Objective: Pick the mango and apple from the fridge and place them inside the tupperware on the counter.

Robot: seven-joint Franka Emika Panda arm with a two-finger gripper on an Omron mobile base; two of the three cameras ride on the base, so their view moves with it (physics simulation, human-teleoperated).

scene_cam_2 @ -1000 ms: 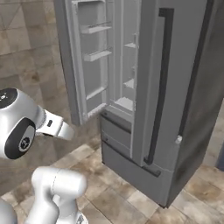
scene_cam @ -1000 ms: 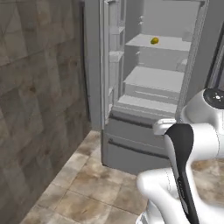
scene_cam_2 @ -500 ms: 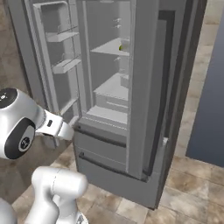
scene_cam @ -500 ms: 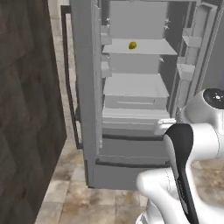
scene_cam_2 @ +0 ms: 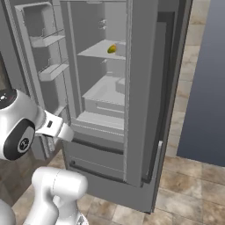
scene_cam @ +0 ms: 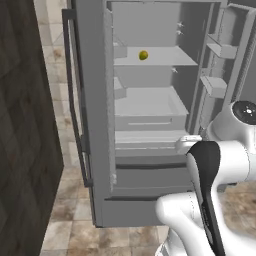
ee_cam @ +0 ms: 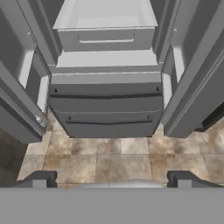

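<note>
Fridge: the fridge (scene_cam: 150, 115) stands with both upper doors swung wide, so its pale shelves and a drawer are in plain sight. It is straight ahead of the jaws.
Mango: the mango (scene_cam: 143, 55) lies on an upper shelf (scene_cam: 165, 57) inside the fridge, a small yellow fruit with some green on it. It is well above the jaws and far beyond them, with nothing touching it. From the right side I see it again (scene_cam_2: 112, 49), around the middle of that same shelf.
Apple: I cannot find it on any shelf that I see.
Gripper: the gripper (ee_cam: 109, 181) looks down at the lower part of the fridge and at the floor in front of it. Only the two dark fingertips (ee_cam: 39, 179) show, one at each bottom corner of the hand view. The jaws stand wide apart and there is nothing between them.
Drawer: a pale drawer (ee_cam: 106, 28) is ahead of the jaws and above them in the hand view; under it are two dark grey lower fronts (ee_cam: 107, 109).
Door racks: both open doors carry small racks (scene_cam: 220, 65), off to either side of the jaws.
Floor: brown stone tiles (ee_cam: 118, 155) lie just ahead of the jaws, between them and the fridge.
Arm: the white arm (scene_cam: 220, 165) is folded close before the fridge, low in the view.
</note>
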